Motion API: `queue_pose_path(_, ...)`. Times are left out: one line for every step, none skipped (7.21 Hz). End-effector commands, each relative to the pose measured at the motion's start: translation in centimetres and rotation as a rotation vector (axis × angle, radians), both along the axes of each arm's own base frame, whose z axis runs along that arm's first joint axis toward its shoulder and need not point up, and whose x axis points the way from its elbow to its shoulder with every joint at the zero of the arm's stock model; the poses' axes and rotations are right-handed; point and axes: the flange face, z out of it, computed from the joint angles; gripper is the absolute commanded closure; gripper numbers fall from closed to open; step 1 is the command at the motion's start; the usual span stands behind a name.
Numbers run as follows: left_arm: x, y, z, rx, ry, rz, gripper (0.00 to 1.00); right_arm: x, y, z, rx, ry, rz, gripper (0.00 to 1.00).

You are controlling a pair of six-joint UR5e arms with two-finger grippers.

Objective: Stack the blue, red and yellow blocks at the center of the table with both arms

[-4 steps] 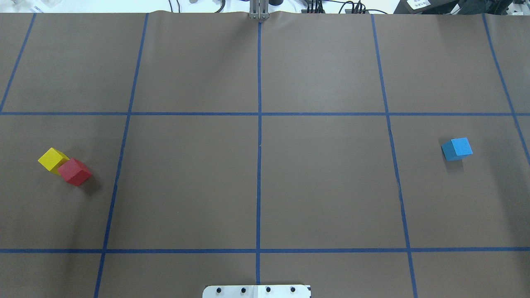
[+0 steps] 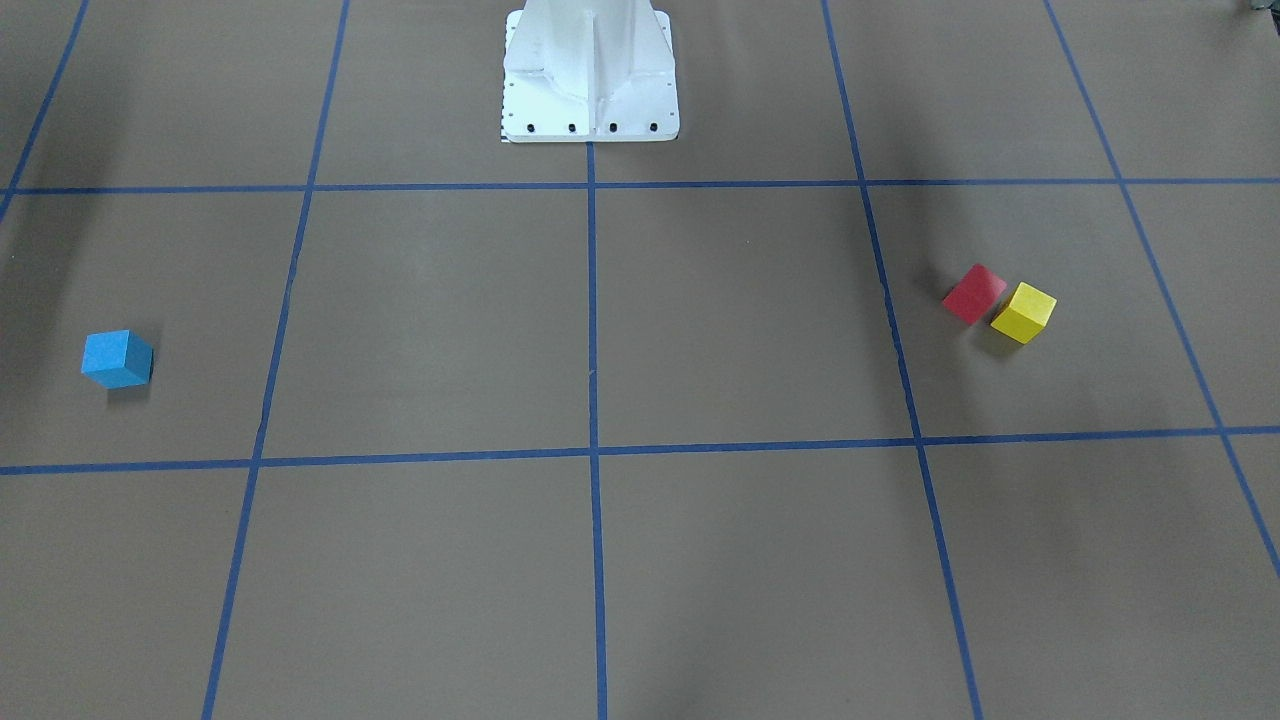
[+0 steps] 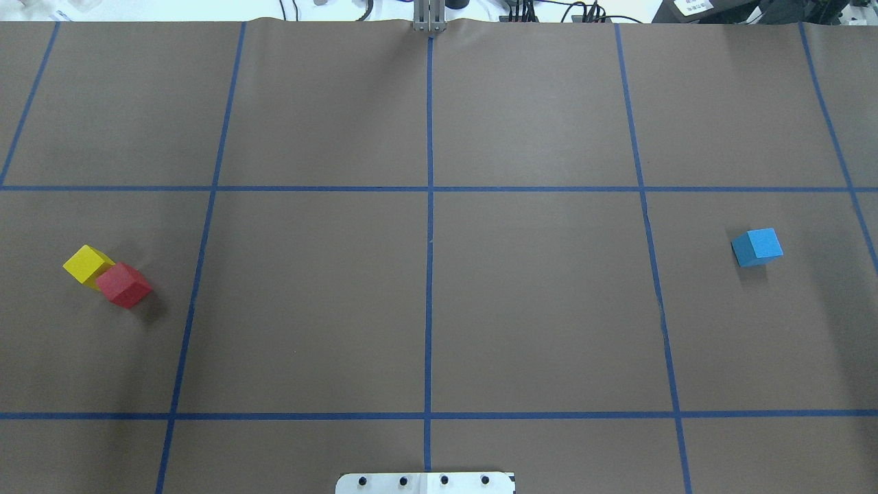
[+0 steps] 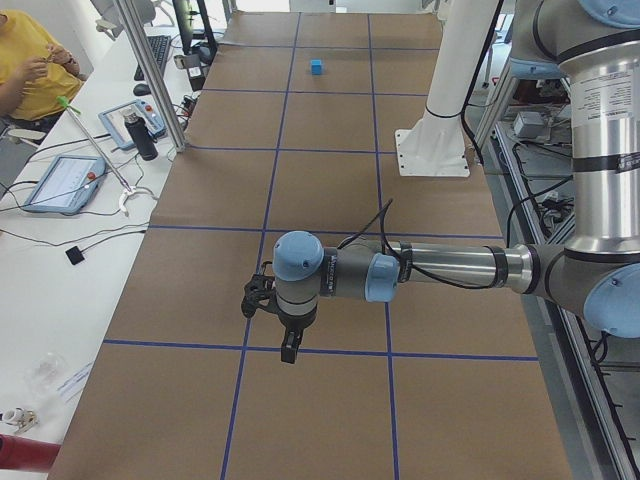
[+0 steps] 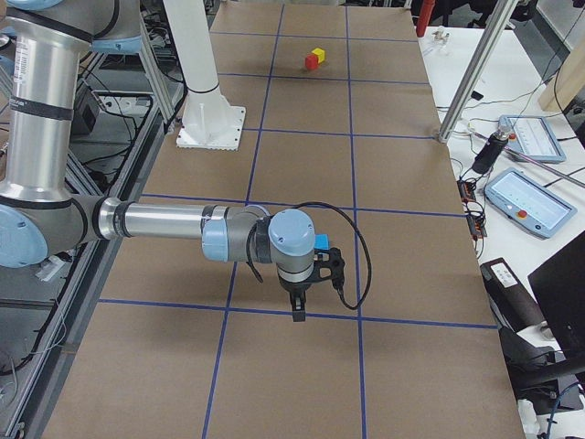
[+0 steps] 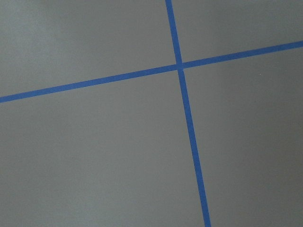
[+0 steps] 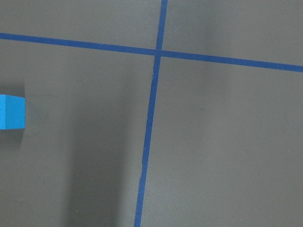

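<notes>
The yellow block (image 3: 88,264) and the red block (image 3: 123,285) touch each other on the brown table (image 3: 535,309) at its left side; in the front-facing view the red block (image 2: 974,293) and the yellow block (image 2: 1024,312) lie at the right. The blue block (image 3: 756,247) sits alone at the right side, and shows at the left edge of the right wrist view (image 7: 12,111). My left gripper (image 4: 289,350) hangs over the table's left end, seen only from the side. My right gripper (image 5: 296,311) hovers close to the blue block (image 5: 321,241). Whether either is open or shut I cannot tell.
The white pedestal (image 2: 590,80) stands at the robot's edge of the table. Blue tape lines cross under both wrist cameras. Side benches carry tablets (image 5: 526,137) and cables, with aluminium posts (image 4: 150,75) at the table's far edge. A seated person (image 4: 30,60) is beyond the bench.
</notes>
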Motion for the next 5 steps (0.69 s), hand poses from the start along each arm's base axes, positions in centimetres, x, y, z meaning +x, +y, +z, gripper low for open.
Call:
queue_pose_path(0.0,-0.2,-1.0,0.020,0.002,-0.001,0.00,-0.1,-0.5,-0.8,0.048,-0.017,0.000,0.00)
queue_pose_path(0.0,-0.3,-1.8,0.040,0.002,0.000,0.00,-0.1,-1.1,-1.4,0.143,-0.017,0.000,0.00)
queue_pose_path(0.0,-0.7,-3.2,0.094,0.001,0.001,0.00,-0.1,-1.8,-2.1,0.243,-0.015,0.000,0.00)
queue_pose_path(0.0,-1.1,-4.2,0.180,0.001,-0.002,0.00,-0.4,-2.1,-2.4,0.274,-0.050,-0.006,0.00)
queue_pose_path(-0.1,-3.3,-6.6,0.338,-0.008,-0.002,0.00,-1.0,-1.9,-2.1,0.237,-0.147,-0.001,0.00)
